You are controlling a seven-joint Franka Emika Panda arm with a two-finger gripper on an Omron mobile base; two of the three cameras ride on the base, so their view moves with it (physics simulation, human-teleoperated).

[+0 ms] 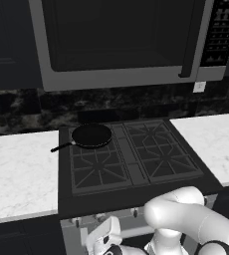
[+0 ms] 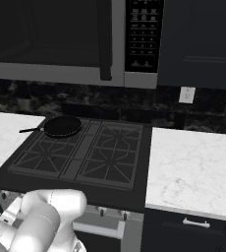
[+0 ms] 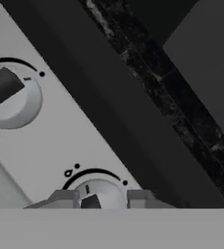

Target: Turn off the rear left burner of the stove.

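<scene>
Gripper (image 3: 102,198) jaws spread, straddling a knob (image 3: 95,197) on the stove (image 1: 136,199) front panel, the rear left burner (image 1: 94,137) above; off-centre closing risks slipping off.

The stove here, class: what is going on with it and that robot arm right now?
The white robot arm is reaching low in front of the stove, at its silver front panel. In the hand view, the gripper has a finger on each side of a round control knob, with small gaps showing, so a firm grip cannot be confirmed. A second knob sits further along the panel. A black frying pan rests on the rear left burner.
</scene>
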